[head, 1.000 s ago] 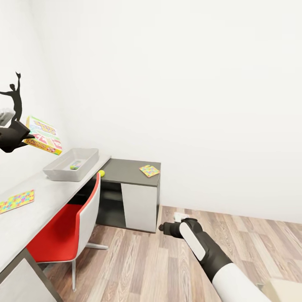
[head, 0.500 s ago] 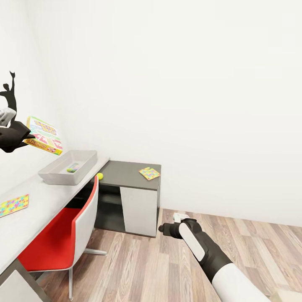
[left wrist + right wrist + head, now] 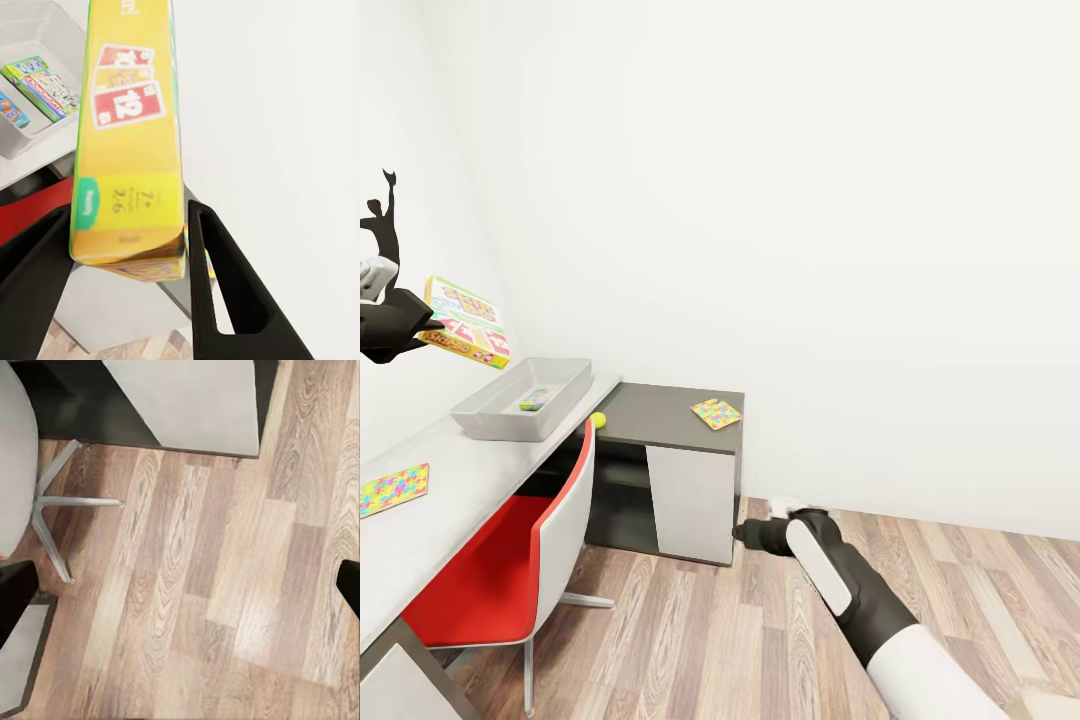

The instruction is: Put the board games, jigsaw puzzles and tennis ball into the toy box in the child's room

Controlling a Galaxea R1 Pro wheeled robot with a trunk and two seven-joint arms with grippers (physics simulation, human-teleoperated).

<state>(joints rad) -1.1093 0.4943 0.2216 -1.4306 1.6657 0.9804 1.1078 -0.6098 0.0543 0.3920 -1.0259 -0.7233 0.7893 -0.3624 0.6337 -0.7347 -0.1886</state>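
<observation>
The board game [image 3: 127, 135] held in the left gripper [image 3: 400, 325] is a flat yellow box with green edging; its face shows red playing cards numbered "12" and "10", and a small green badge sits beside "7+" and "2-6" near the held end. The jaws are clamped on that end, one black finger [image 3: 225, 292] against each broad face, and the box is held in the air, tilted, near the toy box [image 3: 485, 415]. That light grey tray stands on the pale surface [image 3: 450, 500] and holds two smaller game boxes, a green-edged colourful one [image 3: 46, 84] and a blue cartoon-printed one [image 3: 13, 109], lying side by side. One jigsaw puzzle [image 3: 392, 488] lies on the pale surface, the other [image 3: 716, 412] on the lower dark cabinet top. The tennis ball [image 3: 598, 420] rests at that dark top's edge, beside a red chair [image 3: 510, 560]. The right gripper [image 3: 752, 534] hangs low over the wood floor [image 3: 195, 585], jaws spread wide and empty.
</observation>
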